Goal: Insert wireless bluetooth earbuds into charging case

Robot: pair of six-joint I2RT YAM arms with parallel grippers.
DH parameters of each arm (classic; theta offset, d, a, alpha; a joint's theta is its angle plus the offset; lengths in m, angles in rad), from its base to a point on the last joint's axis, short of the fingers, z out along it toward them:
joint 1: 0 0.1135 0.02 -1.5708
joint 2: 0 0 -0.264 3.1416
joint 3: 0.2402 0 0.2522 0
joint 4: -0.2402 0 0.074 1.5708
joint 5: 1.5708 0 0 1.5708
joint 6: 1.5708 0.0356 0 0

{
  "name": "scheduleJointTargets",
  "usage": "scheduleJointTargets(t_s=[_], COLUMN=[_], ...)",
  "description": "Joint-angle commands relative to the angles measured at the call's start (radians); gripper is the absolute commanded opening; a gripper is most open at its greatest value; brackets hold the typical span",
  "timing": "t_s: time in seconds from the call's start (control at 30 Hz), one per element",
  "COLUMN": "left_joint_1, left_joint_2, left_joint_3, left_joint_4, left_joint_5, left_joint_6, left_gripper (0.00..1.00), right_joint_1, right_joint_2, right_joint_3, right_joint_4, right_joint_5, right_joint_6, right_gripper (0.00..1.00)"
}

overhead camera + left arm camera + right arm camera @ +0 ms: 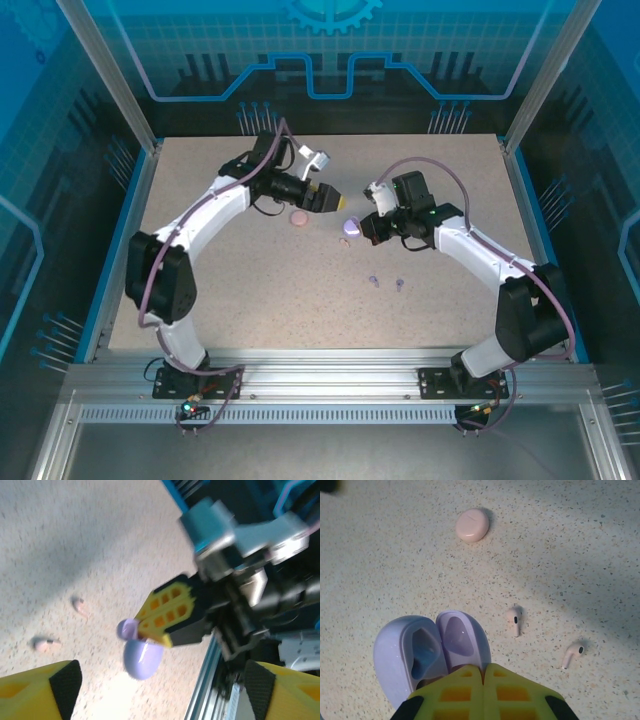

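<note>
The purple charging case (430, 650) is held open above the table, both hollows empty. My right gripper (482, 672) is shut on its rear edge by the hinge. The case (350, 228) is held above mid-table between both grippers. My left gripper (335, 201) hovers just left of and above it, its jaws wide open and holding nothing (160, 685). The left wrist view shows the case (142, 655) under the right gripper's yellow fingers (167, 612). Two pale pink earbuds (515, 620) (572, 653) lie loose just in front of the case. Two purple earbuds (373, 280) (399, 285) lie nearer the front.
A closed pink case (298, 218) rests left of the purple one, also seen in the right wrist view (472, 525). The two pink buds (79, 605) (45, 644) lie on speckled tabletop. A blue-edged frame (525, 200) bounds the table.
</note>
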Motion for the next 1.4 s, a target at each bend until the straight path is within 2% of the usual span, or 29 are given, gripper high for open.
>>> scheduleJointTargets(t_s=[0.0,0.33,0.8,1.0,1.37], left_joint_1=[-0.001,-0.052,-0.071,-0.072,-0.072], left_joint_2=[0.062,0.112,0.161,0.17,0.18], left_joint_3=[0.06,0.089,0.139,0.139,0.134], left_joint_4=[-0.239,-0.281,-0.305,-0.302,-0.285], left_joint_5=[0.085,0.115,0.149,0.173,0.213], left_joint_6=[0.146,0.188,0.197,0.203,0.19], left_gripper=[0.82,0.65,0.56,0.47,0.43], right_joint_1=[-0.019,-0.015,0.001,0.003,0.002], right_joint_2=[-0.001,0.032,0.022,0.028,0.032], right_joint_3=[0.048,0.097,0.114,0.116,0.114], right_joint_4=[-0.047,-0.095,-0.103,-0.105,-0.1], right_joint_5=[-0.031,-0.114,-0.14,-0.14,-0.137], right_joint_6=[-0.087,-0.102,-0.098,-0.099,-0.096], right_gripper=[0.0,0.0,0.0,0.0,0.0])
